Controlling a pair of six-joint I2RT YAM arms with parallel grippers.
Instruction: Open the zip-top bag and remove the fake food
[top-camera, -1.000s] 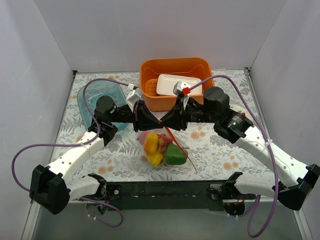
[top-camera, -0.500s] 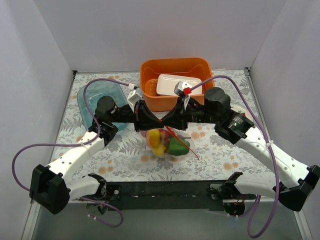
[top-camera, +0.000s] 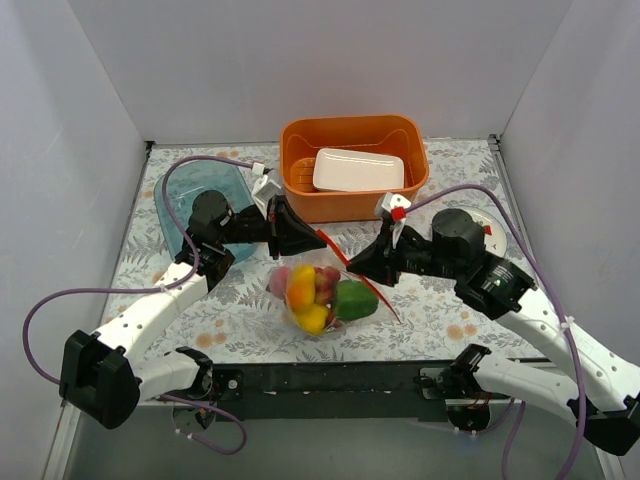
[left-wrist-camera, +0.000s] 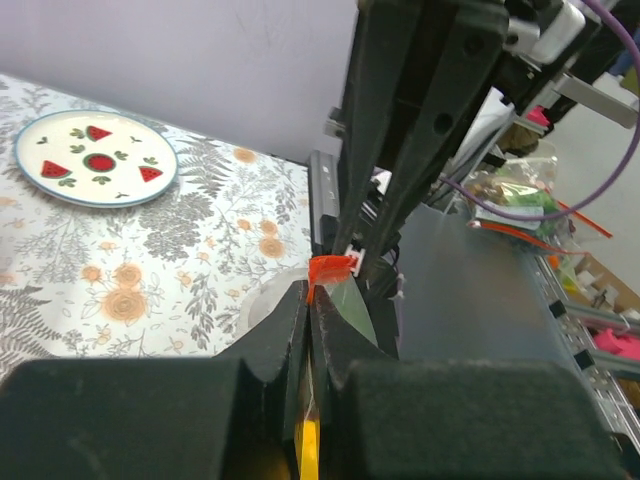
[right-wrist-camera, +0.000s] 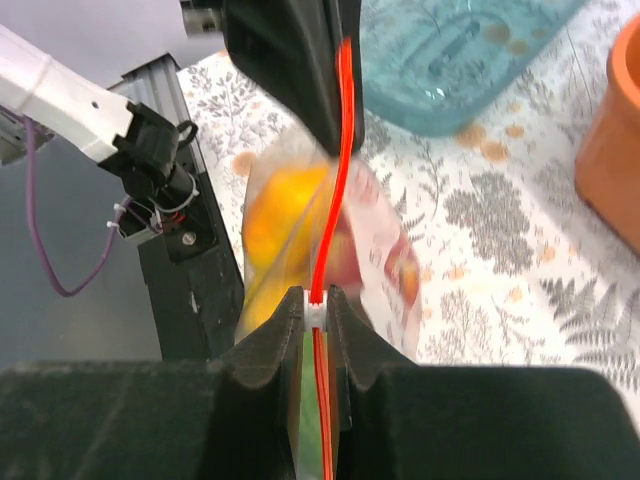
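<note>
The zip-top bag (top-camera: 318, 300) hangs between my two grippers just above the table. The fake food shows through it: a yellow-orange pepper (top-camera: 301, 286), a green pepper (top-camera: 352, 301) and a pinkish-red piece (top-camera: 326, 283). The orange-red zip strip (top-camera: 372, 296) runs slanting down to the right. My left gripper (top-camera: 317, 238) is shut on the strip's upper end (left-wrist-camera: 330, 270). My right gripper (top-camera: 354, 272) is shut on the white slider (right-wrist-camera: 317, 312) on the strip, a short way from the left gripper (right-wrist-camera: 290, 60). The bag (right-wrist-camera: 290, 230) bulges below the strip in the right wrist view.
An orange basin (top-camera: 300, 205) holding a white tray (top-camera: 358, 170) stands at the back centre. A teal see-through tray (top-camera: 198, 192) lies at the back left, partly under my left arm. A white plate with red triangles (left-wrist-camera: 95, 158) lies at the right, behind my right arm.
My right gripper has pulled away from the left one, to the right and toward the near edge, along the zip strip. The left gripper has stayed put. The bag has swung a little.
</note>
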